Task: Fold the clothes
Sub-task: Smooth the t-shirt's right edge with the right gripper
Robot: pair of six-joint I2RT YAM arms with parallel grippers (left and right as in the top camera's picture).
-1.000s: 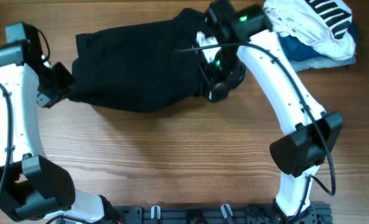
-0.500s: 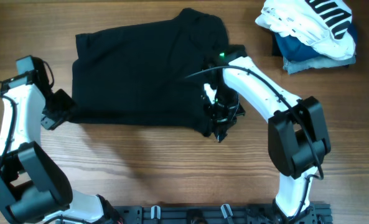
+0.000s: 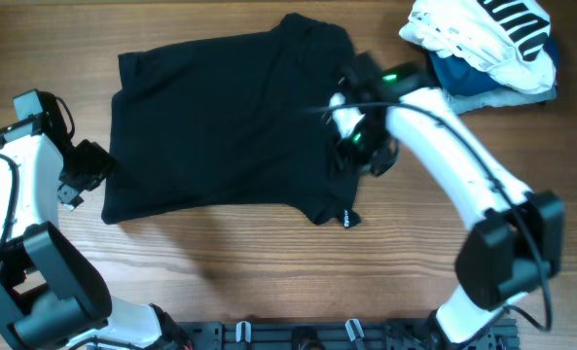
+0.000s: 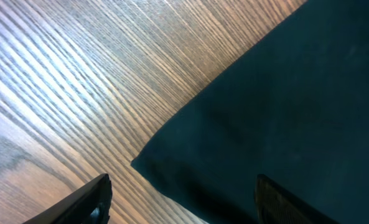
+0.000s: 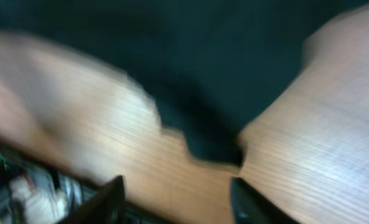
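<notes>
Here, left gripper (image 3: 86, 167) spread and empty just beside the garment's left edge, the clothes (image 3: 210, 126) lying flat, black, on the wooden table (image 3: 269, 282), right gripper (image 3: 361, 151) over their right side, blurred, spread, holding nothing, striped white garment (image 3: 483, 39) on blue garment (image 3: 463, 83) far right.

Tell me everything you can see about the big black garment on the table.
The plain black soft fabric garment lies spread nearly flat on the wooden table. It is lightly wrinkled and roughly rectangular, with a narrower flap at its right end bearing a small white label. The open left gripper hovers by one corner, not gripping.
</notes>
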